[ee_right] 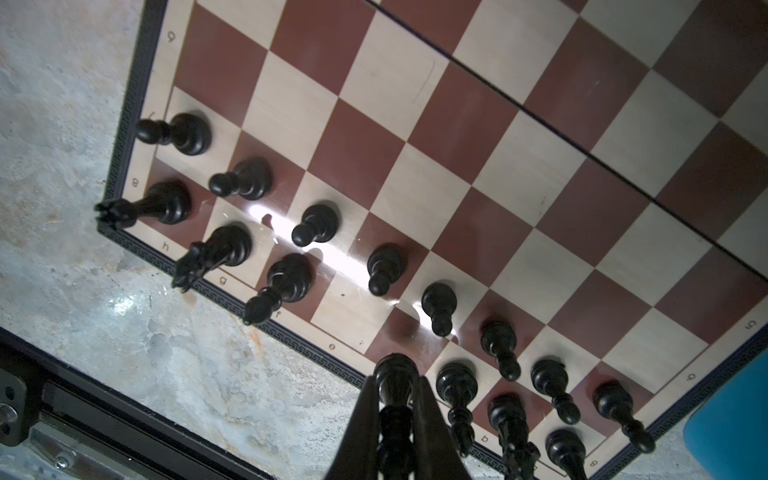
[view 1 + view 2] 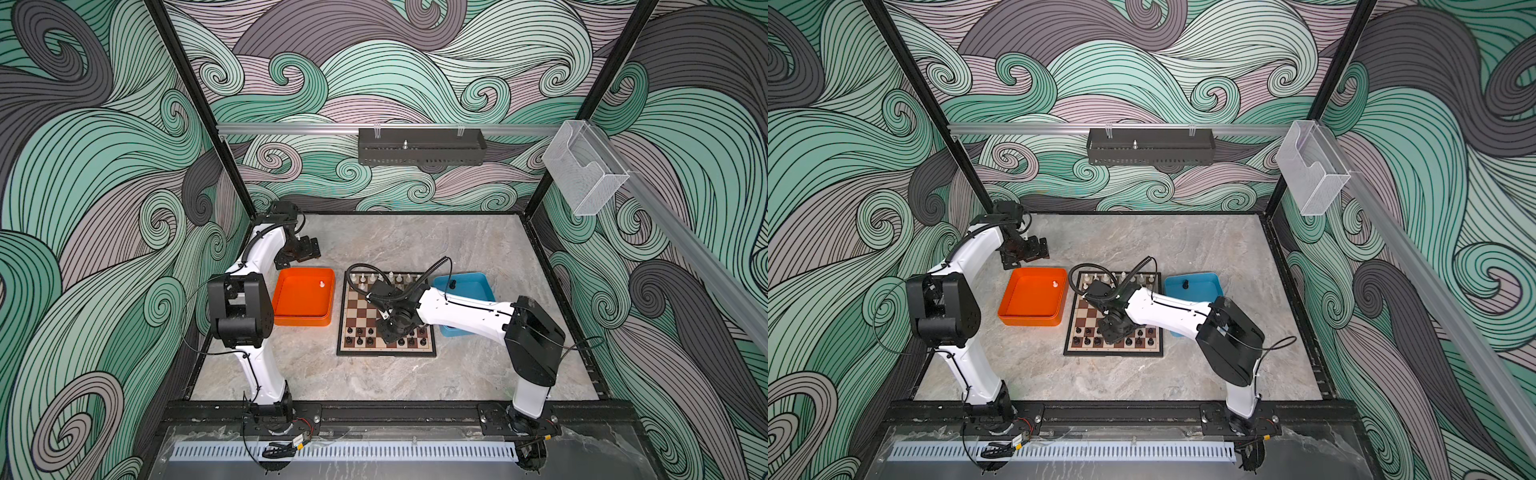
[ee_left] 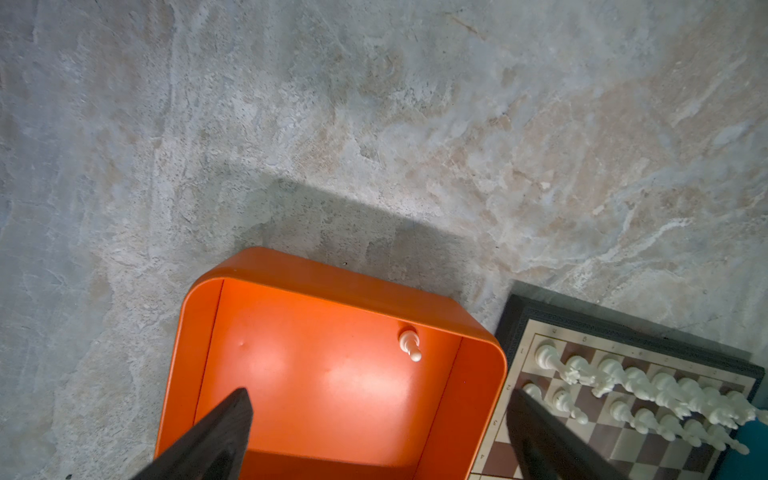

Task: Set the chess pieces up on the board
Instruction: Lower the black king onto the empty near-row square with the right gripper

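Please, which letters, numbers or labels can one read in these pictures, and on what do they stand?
"h", "g", "f", "e": board margin along the black chess pieces, right wrist view.
"8", "6": its side margin near "h".
"5", "6": opposite margin, beside the blue tray.
Other margin marks, all views: too small or blurred.
Elsewhere: none legible.

Chessboard (image 2: 361, 309) flat on worktop (image 2: 415, 374); white pieces (image 2: 372, 278) upright on far rows, black pieces (image 2: 359, 332) on near rows; one black piece (image 1: 395, 374) clamped between fingers (image 1: 361, 415).

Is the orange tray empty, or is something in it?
Not empty: one white piece sits in the orange tray, near a corner; otherwise bare.
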`<state>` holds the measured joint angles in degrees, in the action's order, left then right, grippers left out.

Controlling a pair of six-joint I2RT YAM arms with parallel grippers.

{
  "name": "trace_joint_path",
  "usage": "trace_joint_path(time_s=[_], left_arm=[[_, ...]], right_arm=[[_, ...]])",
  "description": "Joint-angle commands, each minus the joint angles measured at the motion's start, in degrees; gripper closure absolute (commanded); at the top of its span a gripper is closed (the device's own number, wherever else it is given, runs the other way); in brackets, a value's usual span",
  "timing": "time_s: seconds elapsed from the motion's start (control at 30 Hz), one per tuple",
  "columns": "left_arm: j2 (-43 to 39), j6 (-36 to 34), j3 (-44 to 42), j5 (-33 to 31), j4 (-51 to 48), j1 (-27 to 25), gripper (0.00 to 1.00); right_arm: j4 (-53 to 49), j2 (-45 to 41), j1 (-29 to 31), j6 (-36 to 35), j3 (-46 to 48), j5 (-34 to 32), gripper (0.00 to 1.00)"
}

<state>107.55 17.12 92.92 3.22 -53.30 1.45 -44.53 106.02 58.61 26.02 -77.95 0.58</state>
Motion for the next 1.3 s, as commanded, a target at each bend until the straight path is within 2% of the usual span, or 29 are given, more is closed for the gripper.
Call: trace_joint_path(time_s=[0.0, 1.27], left_arm=[[0.73, 0.37, 1.21, 0.08, -0.54, 0.39, 0.02], [1.72, 0.34, 1.25, 0.36, -0.49, 0.39, 0.02]], right_arm=[[-0.06, 1.08, -0.05, 0.65, 0.87, 0.5, 0.86], [-0.64, 2.99, -1.15, 0.82, 0.13, 1.8, 0.83]])
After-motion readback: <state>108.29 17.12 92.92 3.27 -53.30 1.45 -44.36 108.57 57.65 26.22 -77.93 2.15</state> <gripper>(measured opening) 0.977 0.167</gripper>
